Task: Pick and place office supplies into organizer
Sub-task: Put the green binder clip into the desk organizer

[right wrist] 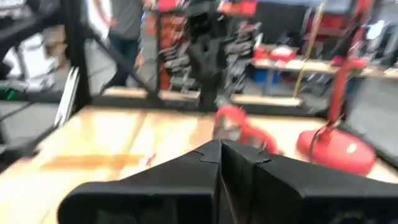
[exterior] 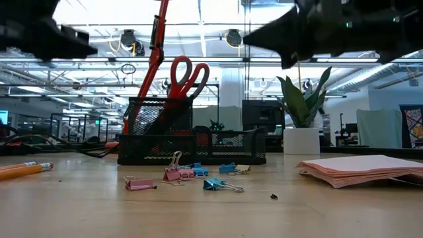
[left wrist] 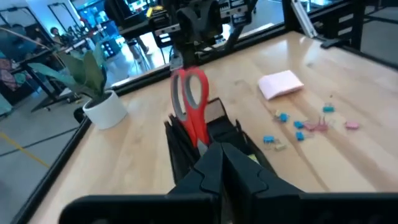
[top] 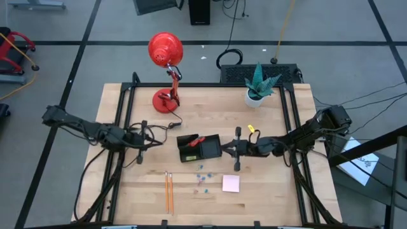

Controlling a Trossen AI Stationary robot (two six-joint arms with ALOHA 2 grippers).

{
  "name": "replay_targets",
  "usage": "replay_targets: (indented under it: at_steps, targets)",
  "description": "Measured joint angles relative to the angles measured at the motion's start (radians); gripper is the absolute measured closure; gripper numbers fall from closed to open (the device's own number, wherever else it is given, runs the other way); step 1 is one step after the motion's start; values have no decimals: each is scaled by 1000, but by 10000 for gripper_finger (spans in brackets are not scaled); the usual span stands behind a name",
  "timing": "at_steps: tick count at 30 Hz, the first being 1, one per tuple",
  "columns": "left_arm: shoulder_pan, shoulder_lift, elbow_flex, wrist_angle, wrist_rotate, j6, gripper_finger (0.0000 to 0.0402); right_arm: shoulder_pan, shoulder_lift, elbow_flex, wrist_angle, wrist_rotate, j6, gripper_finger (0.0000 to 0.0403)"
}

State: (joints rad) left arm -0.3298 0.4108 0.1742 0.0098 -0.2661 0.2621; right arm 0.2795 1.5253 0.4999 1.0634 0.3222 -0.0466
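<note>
Your left end effector hangs closed and empty, just left of the organizer; the scissors stand inside it. Pencils, clips and sticky pad lie on the bench nearer you. Your right end effector hovers shut, empty, off the organizer's right side.

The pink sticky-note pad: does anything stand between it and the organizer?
Nothing visible blocks it. The pink sticky-note pad lies on bare table just in front of the organizer; the small clips lie to one side, and the right gripper hovers beside the organizer.
</note>
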Motion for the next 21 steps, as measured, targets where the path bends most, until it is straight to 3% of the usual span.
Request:
replay_targets:
  at_steps: [5, 10, 16, 21]
  targets:
    - [0, 1, -167, 215, 1, -8, 394, -11, 0, 0, -146, -58, 100, 402]
    - [1, 11, -164, 179, 4, -28, 391, 27, 0, 52, -299, -153, 143, 402]
    - [1, 14, -164, 179, 3, -17, 370, 79, 22, 294, -771, -169, 213, 393]
    - [2, 14, -164, 178, 3, -27, 374, 96, 88, 478, -1002, -176, 218, 346]
